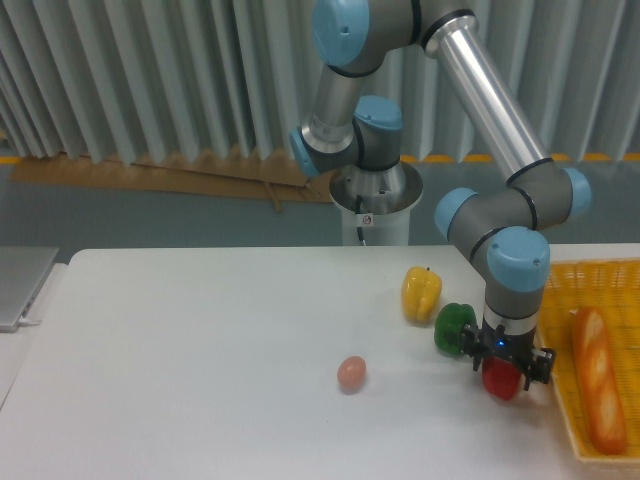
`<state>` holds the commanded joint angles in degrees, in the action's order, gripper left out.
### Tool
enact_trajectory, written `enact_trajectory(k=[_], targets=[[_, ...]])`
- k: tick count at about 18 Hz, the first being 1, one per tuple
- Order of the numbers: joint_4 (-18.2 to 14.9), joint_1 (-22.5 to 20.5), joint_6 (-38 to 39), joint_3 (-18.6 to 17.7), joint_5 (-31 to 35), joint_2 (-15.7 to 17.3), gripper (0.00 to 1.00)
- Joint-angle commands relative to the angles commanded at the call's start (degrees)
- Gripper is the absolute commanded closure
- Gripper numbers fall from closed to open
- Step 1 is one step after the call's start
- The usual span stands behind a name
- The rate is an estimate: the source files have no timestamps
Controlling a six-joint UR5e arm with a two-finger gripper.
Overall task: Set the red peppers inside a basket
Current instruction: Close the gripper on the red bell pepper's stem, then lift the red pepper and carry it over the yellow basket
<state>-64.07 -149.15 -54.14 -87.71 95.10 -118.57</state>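
The red pepper [501, 381] sits on the table near the front right, just left of the yellow-orange woven basket [603, 285]. My gripper [503, 378] points straight down over it, with its fingers on either side of the pepper and still mostly open. The pepper's top and stem are hidden under the gripper body. The basket runs off the right edge of the view.
A green pepper [455, 328] lies right beside the gripper on its left, and a yellow pepper [421, 293] stands behind that. A small pinkish egg-shaped object [351, 373] lies mid-table. A long bread loaf [597, 378] rests in the basket.
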Motion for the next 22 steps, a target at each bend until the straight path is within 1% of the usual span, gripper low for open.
enact_trajectory(k=[9,15,17,18,20,22], targets=[[-0.1,0.0,-0.2,0.1,-0.1,0.8,0.44],[-0.7,0.0,-1.6,-0.1,-0.6,3.0,0.44],[-1.5,0.0,-1.6,-0.2,-1.7,4.2,0.45],[-2.6,0.0,-1.6,-0.3,-2.5,4.8,0.45],[-2.9,-0.1,-1.7,-1.0,-3.8,6.2,0.45],[-2.9,0.1,-1.8,-1.0,-4.8,6.4,0.45]])
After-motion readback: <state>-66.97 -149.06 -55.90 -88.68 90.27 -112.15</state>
